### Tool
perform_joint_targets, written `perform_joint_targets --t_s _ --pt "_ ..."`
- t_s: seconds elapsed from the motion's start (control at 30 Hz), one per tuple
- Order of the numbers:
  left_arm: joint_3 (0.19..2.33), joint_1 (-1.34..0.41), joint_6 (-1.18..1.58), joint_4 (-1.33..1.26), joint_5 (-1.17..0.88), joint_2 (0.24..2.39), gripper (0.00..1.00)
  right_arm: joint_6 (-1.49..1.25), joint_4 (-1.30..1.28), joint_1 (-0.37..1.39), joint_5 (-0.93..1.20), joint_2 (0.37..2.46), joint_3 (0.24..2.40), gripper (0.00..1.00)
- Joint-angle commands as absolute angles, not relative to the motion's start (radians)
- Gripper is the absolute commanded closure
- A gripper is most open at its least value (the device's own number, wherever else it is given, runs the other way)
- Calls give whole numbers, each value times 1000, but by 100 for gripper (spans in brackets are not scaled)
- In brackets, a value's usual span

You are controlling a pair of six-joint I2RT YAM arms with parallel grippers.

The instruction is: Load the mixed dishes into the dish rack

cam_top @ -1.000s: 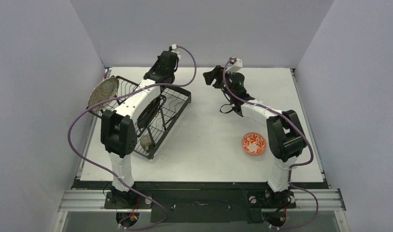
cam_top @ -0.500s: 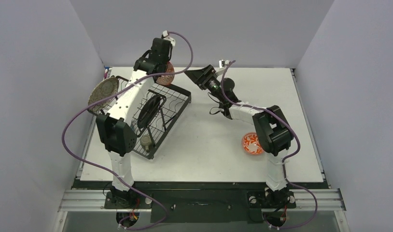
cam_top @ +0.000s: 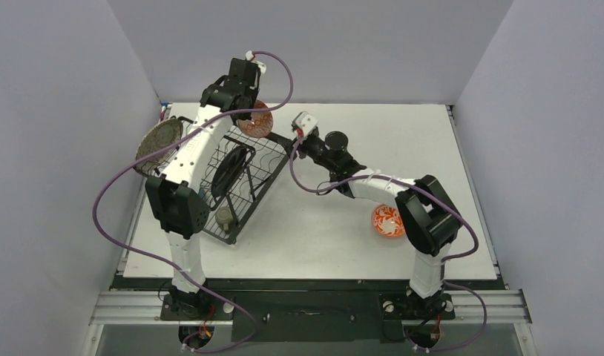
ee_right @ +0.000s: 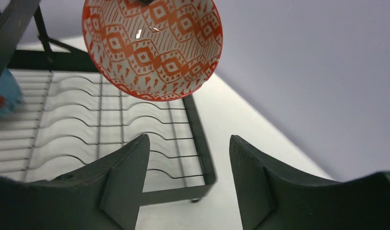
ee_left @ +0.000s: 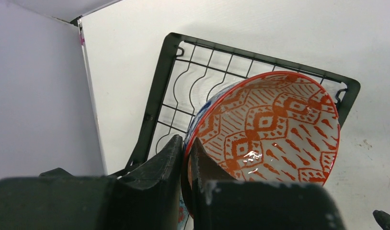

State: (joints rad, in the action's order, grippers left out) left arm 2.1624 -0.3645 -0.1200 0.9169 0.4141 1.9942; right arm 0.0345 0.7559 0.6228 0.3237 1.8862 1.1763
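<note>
Left wrist view: my left gripper (ee_left: 187,143) clamps the patterned bowl (ee_left: 274,129) by its rim above the far end of the dish rack (ee_left: 159,81); my right gripper (ee_right: 188,139) empty, jaws apart; next, I judge: pass it to my right gripper.

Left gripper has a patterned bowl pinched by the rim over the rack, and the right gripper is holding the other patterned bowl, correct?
Not quite. The right gripper is open and empty, as the right wrist view shows; the other patterned bowl sits on the table in the top view. The rest stands.
</note>
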Motion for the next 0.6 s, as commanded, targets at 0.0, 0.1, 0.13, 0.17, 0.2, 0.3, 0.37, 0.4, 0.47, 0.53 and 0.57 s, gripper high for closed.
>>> perform_joint_targets --t_s 0.0,0.1,0.13,0.17,0.2,0.3,0.37,0.4,0.47,0.53,0.57 --pt "2203 -360 -90 908 358 1982 100 742 668 665 353 1798 1133 45" --pt "2202 -363 -91 909 345 1985 100 903 586 686 356 1788 1159 46" --pt "2202 -364 -90 910 338 1985 100 949 547 692 379 1786 1166 46" --pt "2202 -365 -86 911 333 1985 100 974 520 693 393 1783 1184 46" --pt "2202 -365 -85 911 327 1986 100 1021 464 697 418 1780 1193 46" --pt "2205 -377 -88 912 328 1988 100 1103 404 713 448 1772 1207 46" --pt "2207 -385 -89 915 327 1992 100 1136 399 728 444 1777 1215 44" --pt "2208 -389 -90 915 327 1994 100 1146 402 733 423 1780 1217 44" --pt "2211 -393 -92 919 326 1999 100 1163 446 749 383 1783 1210 44" --pt "2215 -396 -92 924 326 2002 100 1170 470 758 365 1779 1203 43" --pt "2216 -397 -94 924 325 2001 100 1175 482 763 353 1773 1203 43"
